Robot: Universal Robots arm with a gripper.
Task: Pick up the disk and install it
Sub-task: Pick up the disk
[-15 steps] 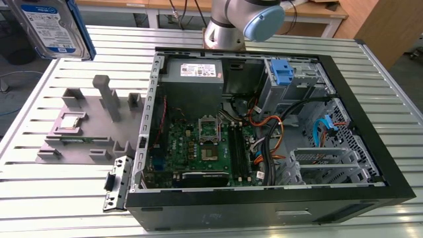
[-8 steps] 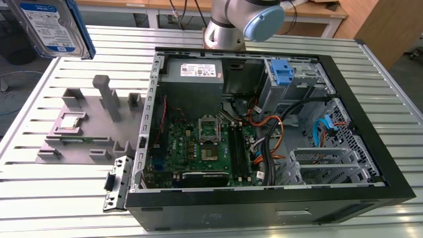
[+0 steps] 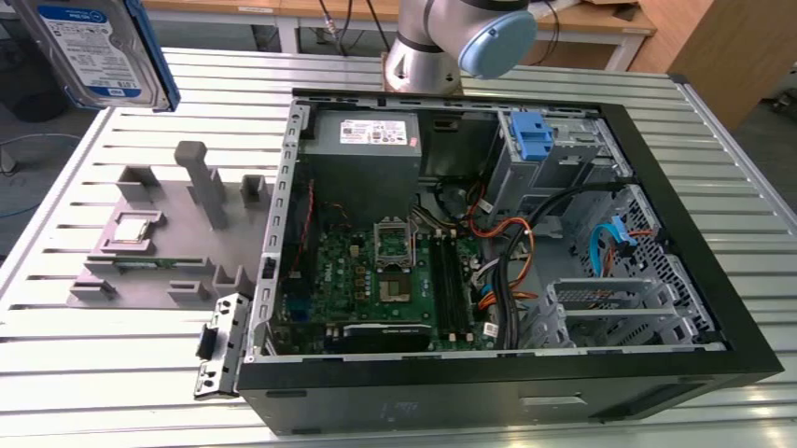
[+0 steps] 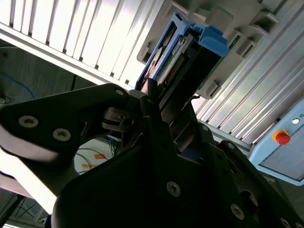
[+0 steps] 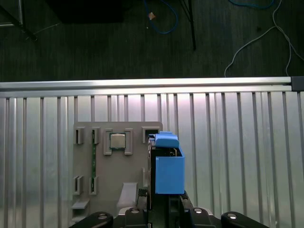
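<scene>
The fingers (image 4: 159, 124) are closed narrow on the disk (image 4: 167, 64) and hold it from two sides, as the second wrist view shows. The disk is off the surface (image 3: 125, 373), in the air. In the exterior view it hangs at the exterior view's upper left, with its white and dark blue label (image 3: 85, 42) towards the camera and the blue carrier rail (image 3: 152, 56) along one edge. In the first wrist view the blue carrier (image 5: 169, 172) points down over one edge of the grey fixture tray (image 5: 85, 166), which carries a processor chip (image 5: 118, 141). The open computer case (image 3: 697, 261) lies well apart, towards the exterior view's right, with the motherboard (image 3: 373, 280) and the grey power-supply box (image 3: 364, 140) inside.
</scene>
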